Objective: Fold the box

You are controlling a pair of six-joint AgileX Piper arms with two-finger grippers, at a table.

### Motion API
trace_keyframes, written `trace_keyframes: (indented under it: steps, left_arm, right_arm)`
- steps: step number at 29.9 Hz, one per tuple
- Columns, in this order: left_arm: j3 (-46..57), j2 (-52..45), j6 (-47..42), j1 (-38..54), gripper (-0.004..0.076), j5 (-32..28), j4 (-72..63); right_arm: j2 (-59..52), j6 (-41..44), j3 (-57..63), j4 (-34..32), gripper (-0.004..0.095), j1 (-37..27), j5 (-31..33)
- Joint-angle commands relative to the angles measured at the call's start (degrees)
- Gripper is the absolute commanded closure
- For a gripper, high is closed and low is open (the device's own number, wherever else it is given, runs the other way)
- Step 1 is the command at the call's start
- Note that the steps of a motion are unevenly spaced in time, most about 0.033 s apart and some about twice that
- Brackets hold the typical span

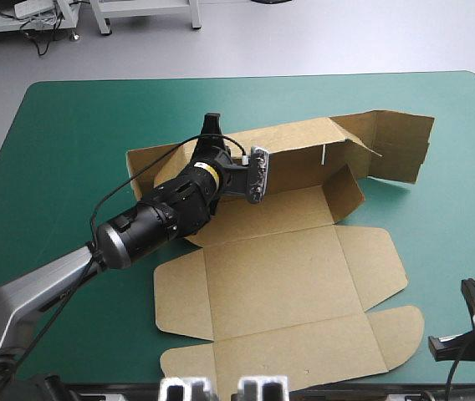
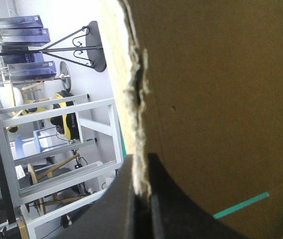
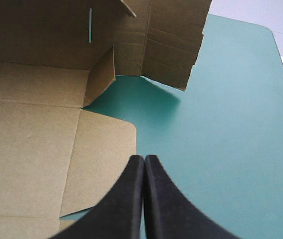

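The brown box (image 1: 288, 284) lies mid-table as a cut sheet, its near panels and flaps flat. Its rear wall (image 1: 304, 154) stands raised, and a side flap (image 1: 400, 142) juts out at the far right. My left gripper (image 1: 212, 125) reaches over the rear wall's left end. In the left wrist view its fingers (image 2: 142, 162) are shut on the wall's raw top edge, with brown board (image 2: 216, 89) filling the view beside them. My right gripper (image 3: 144, 158) is shut and holds nothing. It hovers over the teal-green cover just off the box's rounded right flap (image 3: 101, 164).
Teal-green cover (image 1: 455, 217) stretches right of the box to the table's right edge. More cover (image 1: 62, 167) lies left of the box, crossed by my left arm (image 1: 137, 230). A narrow slit (image 3: 90, 25) is cut in the raised wall.
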Motion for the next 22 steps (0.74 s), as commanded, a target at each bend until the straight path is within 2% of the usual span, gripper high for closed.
trace_keyframes:
  steps: [1, 11, 17, 22]
  left_arm:
    - [2.2, -4.2, -5.1, -0.4, 0.0734, -4.0, 4.1]
    - [9.4, -9.4, -8.0, -0.4, 0.0734, -8.0, 4.7]
    - [9.8, -9.4, -8.4, -1.2, 0.0734, -8.2, 4.7]
    - [9.8, -9.4, -8.5, -2.6, 0.0734, -8.2, 4.9]
  right_arm:
    - [5.8, -0.4, -8.2, 1.1, 0.0917, -0.5, -1.9]
    - [31.2, -5.9, -35.6, 7.2, 0.0917, -0.5, -2.1]
    - [48.9, -7.1, -49.5, 7.5, 0.0918, -0.5, 1.9]
    - [64.6, -7.3, -61.6, 10.2, 0.0918, -0.5, 5.3]
